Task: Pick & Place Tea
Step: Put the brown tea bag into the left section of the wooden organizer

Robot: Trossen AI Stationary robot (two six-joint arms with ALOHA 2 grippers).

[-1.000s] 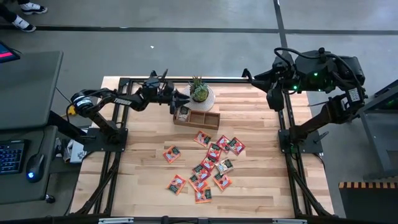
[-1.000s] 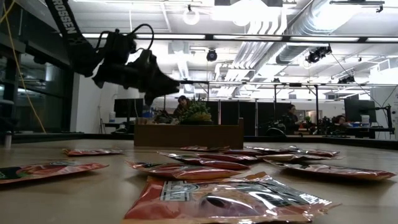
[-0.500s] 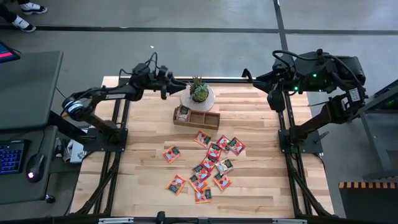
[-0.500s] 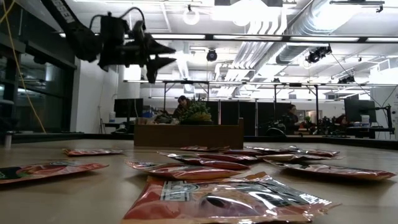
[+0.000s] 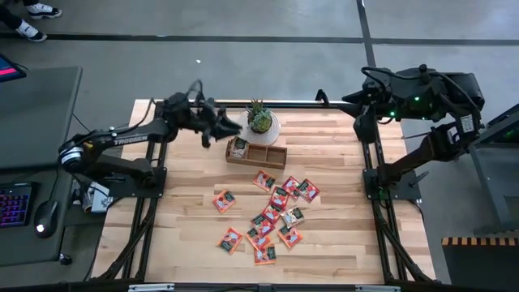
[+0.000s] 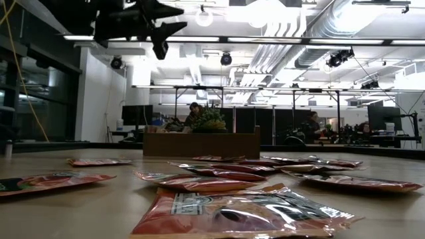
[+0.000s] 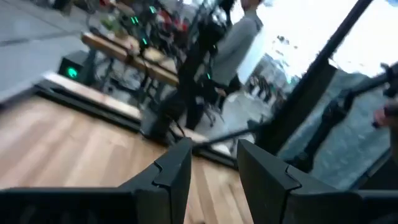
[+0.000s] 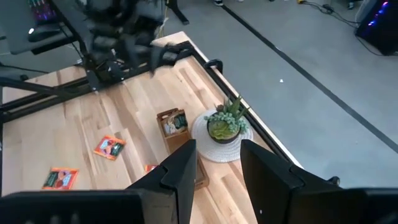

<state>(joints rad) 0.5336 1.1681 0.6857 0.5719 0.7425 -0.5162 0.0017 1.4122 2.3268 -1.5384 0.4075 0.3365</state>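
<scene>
Several red-orange tea sachets (image 5: 272, 212) lie flat and scattered on the wooden table, seen up close in the low view (image 6: 239, 211). One sachet (image 5: 238, 148) sits in the left compartment of the brown wooden tray (image 5: 258, 154). My left gripper (image 5: 229, 127) hangs open high above the table, just left of the tray, pointing level (image 6: 171, 18), with nothing between its fingers (image 7: 211, 155). My right gripper (image 5: 358, 123) waits open at the far right, raised above the table's right frame (image 8: 217, 155).
A small potted plant (image 5: 260, 119) on a white mat stands just behind the tray at the far edge. Black frame rails (image 5: 369, 174) run along the table's sides. Bare wood lies left of the sachets and along the near edge. People sit in the room beyond.
My left gripper has risen well above the tray's left end and tipped from slanting down to level, its arm drawing back a little toward the table's left edge. The sachets and tray have stayed in place.
</scene>
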